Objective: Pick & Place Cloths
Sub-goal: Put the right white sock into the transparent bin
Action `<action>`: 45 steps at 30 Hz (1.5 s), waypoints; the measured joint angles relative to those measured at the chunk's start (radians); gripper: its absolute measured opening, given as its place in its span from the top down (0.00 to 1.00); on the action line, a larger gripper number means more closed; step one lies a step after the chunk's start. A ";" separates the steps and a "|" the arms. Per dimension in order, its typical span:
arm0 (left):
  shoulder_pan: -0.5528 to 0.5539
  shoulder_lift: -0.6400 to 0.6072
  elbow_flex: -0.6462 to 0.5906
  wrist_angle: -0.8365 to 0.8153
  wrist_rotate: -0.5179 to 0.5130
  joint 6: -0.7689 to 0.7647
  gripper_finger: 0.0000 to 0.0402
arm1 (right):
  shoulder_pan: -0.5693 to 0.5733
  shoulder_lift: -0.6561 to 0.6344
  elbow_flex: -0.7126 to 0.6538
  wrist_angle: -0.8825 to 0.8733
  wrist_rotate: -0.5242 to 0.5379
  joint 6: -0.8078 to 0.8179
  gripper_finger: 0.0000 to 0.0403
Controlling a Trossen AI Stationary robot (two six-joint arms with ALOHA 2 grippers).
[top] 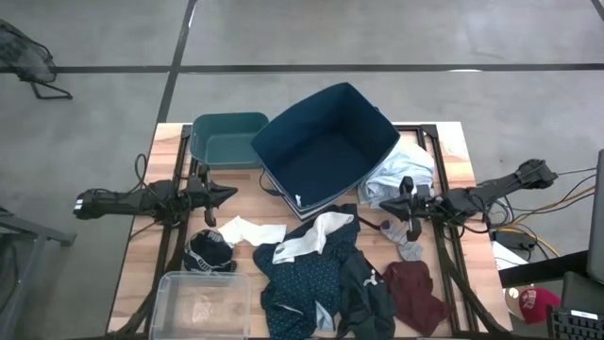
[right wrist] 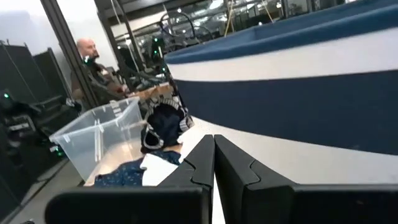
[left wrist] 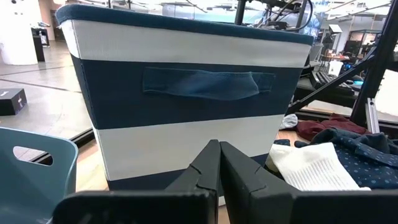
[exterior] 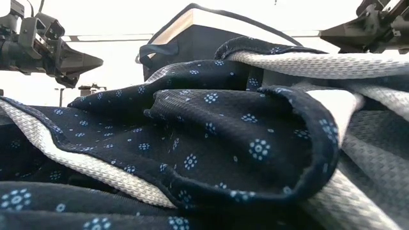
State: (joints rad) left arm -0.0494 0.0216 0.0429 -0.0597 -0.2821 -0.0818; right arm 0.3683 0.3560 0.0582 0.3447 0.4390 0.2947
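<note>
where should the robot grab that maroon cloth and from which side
Judging from the high view, pinch the raised upper edge of the maroon cloth from straight above. It lies crumpled and loose on the table, nearest the right gripper.

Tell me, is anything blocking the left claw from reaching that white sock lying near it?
Nothing visible blocks it. The left claw, shut and empty, sits just above the white sock, with only bare table between them. The navy box stands to its side, not in the path. The right claw waits across the table.

Left gripper and right gripper, jaws closed, empty.
</note>
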 joint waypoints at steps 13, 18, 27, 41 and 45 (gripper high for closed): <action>0.000 0.000 0.000 0.000 0.000 0.000 0.97 | 0.000 0.232 0.029 0.130 -0.003 -0.175 0.98; 0.000 0.000 0.000 0.000 0.000 0.000 0.97 | 0.000 0.253 0.046 0.130 -0.001 -0.249 0.98; 0.000 0.000 0.000 0.000 0.000 0.000 0.97 | 0.000 0.258 0.164 -0.097 0.006 -0.176 0.98; 0.000 0.000 0.000 0.000 0.000 0.000 0.97 | -0.001 0.450 0.432 -0.665 0.016 0.199 0.98; 0.000 0.000 0.000 0.000 0.000 0.000 0.97 | 0.000 0.548 0.440 -0.504 -0.001 0.198 0.98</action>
State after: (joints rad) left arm -0.0494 0.0214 0.0427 -0.0599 -0.2823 -0.0818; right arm 0.3683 0.9043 0.4977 -0.1595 0.4379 0.4929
